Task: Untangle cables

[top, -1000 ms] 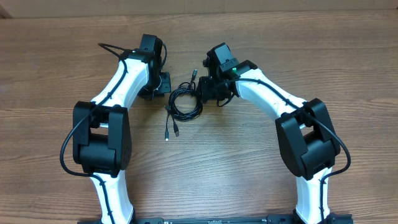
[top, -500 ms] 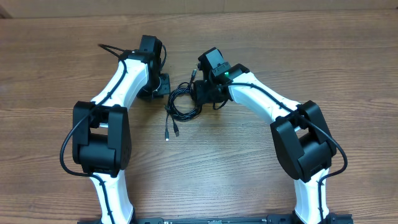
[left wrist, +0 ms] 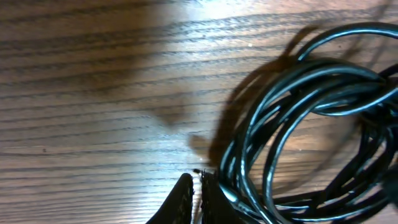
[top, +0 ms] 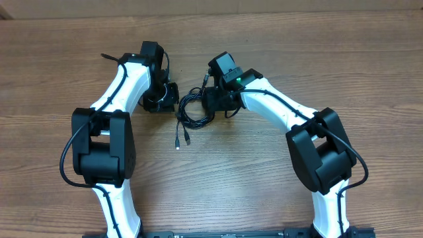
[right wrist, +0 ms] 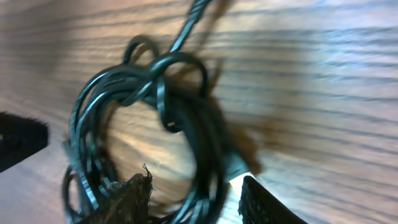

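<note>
- Looking down from overhead, the thin black cables [top: 197, 121] lie as a small loose coil on the brown wood-grain table [top: 370, 59], on its far half between the two white-and-black arms. Two loose tails run from the coil toward the near edge and end in small plug connectors [top: 178, 142] lying side by side. Another tail runs up from the coil's far side, close beside the right arm's wrist. The left gripper [top: 169, 98] sits just left of the coil, and the right gripper [top: 213, 101] is at the coil's right edge. From this height I cannot tell whether either pair of fingers is apart or together.
- From the left wrist, the left gripper [left wrist: 196, 182] shows two dark fingertips at the bottom edge, drawn together with only a hairline slit between them and nothing caught in it. The glossy loops of the cables [left wrist: 249, 149] fill the right side of the view. The nearest strand lies just beside the right-hand fingertip; whether it touches I cannot tell. Bare table takes up the left side.
- From the right wrist, the right gripper [right wrist: 196, 186] has its fingers [right wrist: 132, 200] standing apart, one on either side of the coil's near rim. Several strands of the cables [right wrist: 205, 143] pass between them. A strip of lit table shows between the strands and the right-hand finger, so the jaws are not clamped on them. One tail leaves the top of the coil and runs out of the upper edge of this blurred view.
</note>
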